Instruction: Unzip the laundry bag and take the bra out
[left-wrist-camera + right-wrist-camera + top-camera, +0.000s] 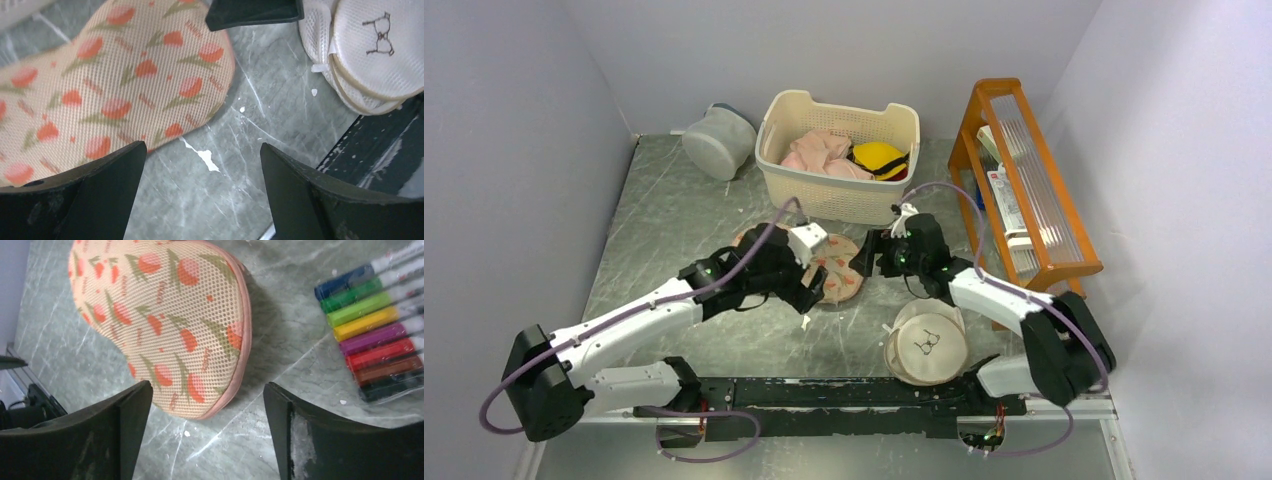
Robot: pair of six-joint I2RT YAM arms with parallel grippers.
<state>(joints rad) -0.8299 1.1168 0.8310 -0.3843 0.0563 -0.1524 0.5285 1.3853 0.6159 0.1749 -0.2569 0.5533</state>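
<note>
A robot-lab test booth: blank white walls (pixel 844 40) are hugging the grey counter's (pixel 674 230) far and side edges, and a black rail (pixel 844 392) is lining its near edge.

laundry bag (pixel 842 275) on table (pixel 664 230), basket (pixel 834 196) behind

Both arms reach forward and inward; the left claw (pixel 202 150) and the right claw (pixel 207 386) point downward, jaws spread wide.

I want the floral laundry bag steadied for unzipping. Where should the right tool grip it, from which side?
Probably the pink seam rim on the right lobe of the laundry bag, coming from the right, where the right tool hangs open. The bag lies flat and domed; only that thin edge suits a pinch.
</note>
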